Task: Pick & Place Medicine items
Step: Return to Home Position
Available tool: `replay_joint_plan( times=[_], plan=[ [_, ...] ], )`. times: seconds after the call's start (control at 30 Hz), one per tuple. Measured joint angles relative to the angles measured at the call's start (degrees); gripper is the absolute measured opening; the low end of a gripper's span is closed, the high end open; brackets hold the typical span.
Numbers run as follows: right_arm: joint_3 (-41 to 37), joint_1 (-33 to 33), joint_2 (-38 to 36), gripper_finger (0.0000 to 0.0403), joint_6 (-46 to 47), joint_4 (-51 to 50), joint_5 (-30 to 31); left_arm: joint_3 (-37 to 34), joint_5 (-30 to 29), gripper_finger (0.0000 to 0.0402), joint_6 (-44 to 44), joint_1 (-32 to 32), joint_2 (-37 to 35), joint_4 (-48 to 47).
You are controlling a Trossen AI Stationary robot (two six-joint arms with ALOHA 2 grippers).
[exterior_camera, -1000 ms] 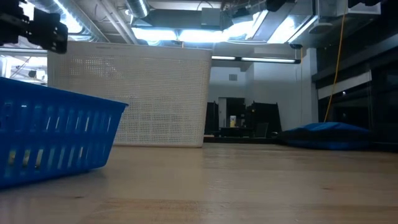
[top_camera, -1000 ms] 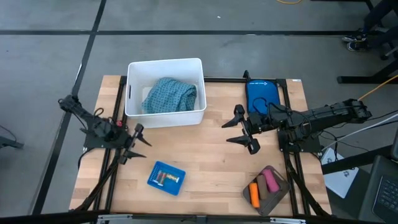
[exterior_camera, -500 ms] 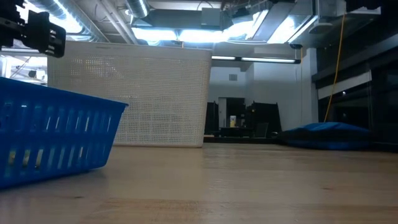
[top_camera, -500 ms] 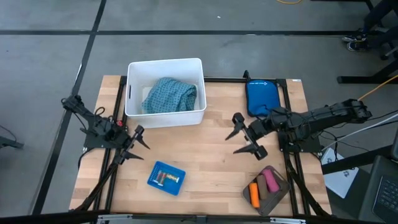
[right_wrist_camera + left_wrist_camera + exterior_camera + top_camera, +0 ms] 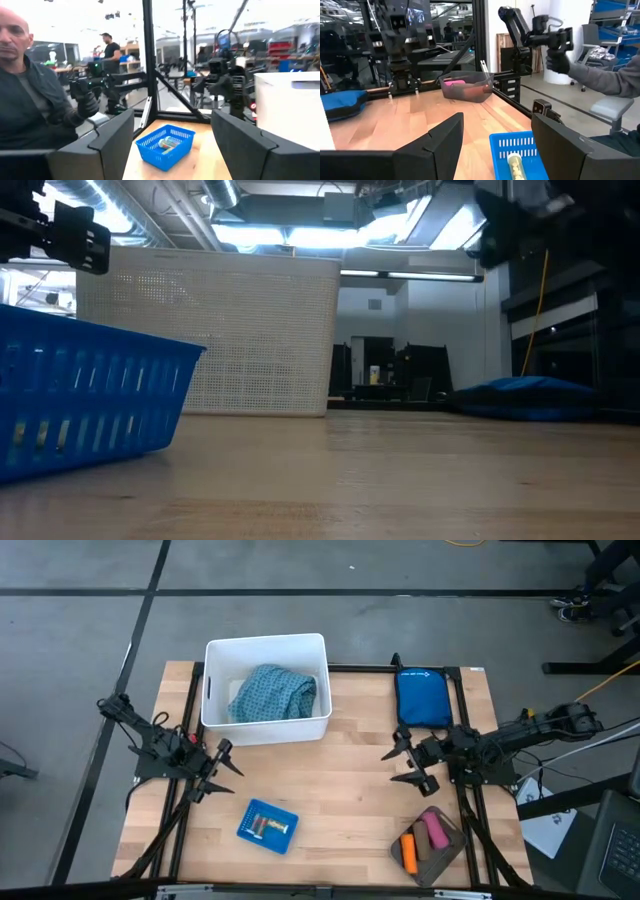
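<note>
High view: the pink block, orange tube and dark brown stick lie side by side in a dark bin at the near right corner of the worktop. Small pale pill-like bits sit in a blue basket near the front edge, left of centre and well apart from the dark bin.

Neither gripper holds anything. The right gripper hangs over the right part of the worktop, between the dark bin and a blue pouch, with its fingers spread apart and pointing toward the middle. Its arm lies folded low across the right edge. The left gripper is at the left edge, just above the blue basket in the picture, its fingers also apart and aimed inward; its arm is bent back over the left side.

A white bin holding crumpled blue patterned cloth stands at the far side, left of the pouch.

From the right wrist, a seated person shows beyond the worktop.
</note>
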Motion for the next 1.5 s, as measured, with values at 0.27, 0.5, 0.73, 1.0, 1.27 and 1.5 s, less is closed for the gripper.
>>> replay_joint_plan(
  times=[0.27,0.5,0.73,1.0,1.27,1.5],
  plan=[
    [-6.8,0.0,-4.5,0.0266,1.7,1.2,3.8,-0.1,-0.3,0.023,0.2,0.1,0.0,-0.1],
    [-6.8,-0.3,-12.6,0.0266,-2.7,2.7,0.4,-0.1,0.5,0.023,-0.4,0.8,0.1,-0.2],
    [-6.8,-3.0,-30.6,0.0266,-2.5,-11.7,-3.6,-0.1,1.1,0.023,-1.1,0.8,0.1,-0.3],
    [-6.8,-9.4,-55.1,0.0266,2.6,-37.8,-3.5,-0.1,2.6,0.023,-1.5,0.8,0.1,-0.6],
    [-6.6,-12.7,-55.2,0.0266,5.1,-54.3,6.6,-0.2,2.6,0.023,-1.4,0.8,0.7,-0.7],
    [-6.5,-12.6,-54.0,0.0266,0.7,-58.0,9.0,-0.2,2.9,0.023,0.0,0.8,1.1,-0.7]
  ],
)
